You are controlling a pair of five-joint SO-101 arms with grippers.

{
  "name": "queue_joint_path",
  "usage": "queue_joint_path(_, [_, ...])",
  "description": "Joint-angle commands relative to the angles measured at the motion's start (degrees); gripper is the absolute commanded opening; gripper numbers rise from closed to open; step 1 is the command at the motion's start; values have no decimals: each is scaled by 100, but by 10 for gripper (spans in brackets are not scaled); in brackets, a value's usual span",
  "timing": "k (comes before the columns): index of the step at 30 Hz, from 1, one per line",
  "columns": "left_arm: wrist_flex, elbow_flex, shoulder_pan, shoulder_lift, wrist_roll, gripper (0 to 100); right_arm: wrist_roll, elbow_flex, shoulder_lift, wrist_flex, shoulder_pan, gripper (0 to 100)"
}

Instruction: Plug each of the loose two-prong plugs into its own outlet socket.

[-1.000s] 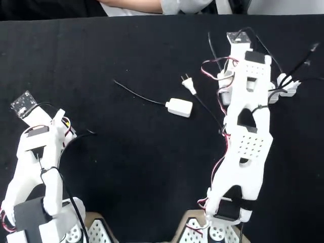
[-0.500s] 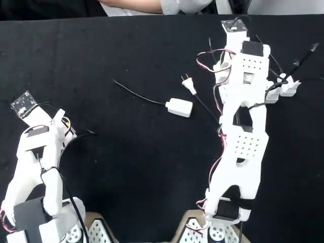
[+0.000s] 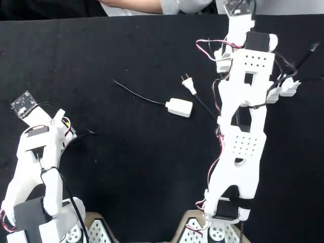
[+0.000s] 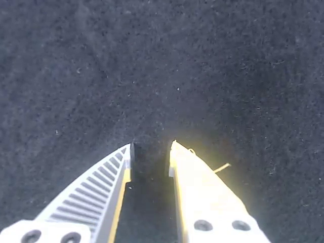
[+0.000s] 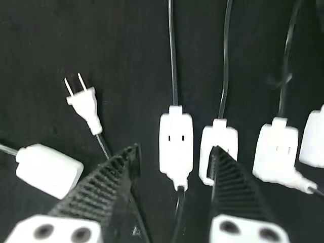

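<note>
Lower left of high view: left gripper (image 4: 150, 147) low over bare desk (image 3: 101, 167), fingers a narrow gap apart, nothing held. Centre: white socket block (image 3: 179, 107), loose plug (image 3: 188, 82) just up and right of it, not touching, prongs toward upper left. Upper right: right gripper (image 5: 174, 149) over the row of sockets (image 5: 277, 149), fingers part open, empty. Step, by judgement: right gripper lifting away after a release at the sockets, no plug held now. Next: drop onto plug body, pinch across it, then line prongs up with slots.
</note>
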Motion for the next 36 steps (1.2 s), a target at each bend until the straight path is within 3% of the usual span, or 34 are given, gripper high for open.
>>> queue_joint_path(1, [-62,-127,-40,-35,0,134,-44,-312,-295,193,44,208])
queue_joint_path(7, [-62,-127,-22,-35,0,134,-343,13,-875,202,26,208])
queue_joint_path(18, [-62,-127,-22,-35,0,134,-598,3275,-3178,-422,-791,208])
queue_joint_path(25, [-62,-127,-22,-35,0,134,-668,5736,-3952,-1881,-1618,208])
queue_joint_path(36, [-70,-127,-22,-35,0,134,-1371,8980,-4927,-4686,-2330,207])
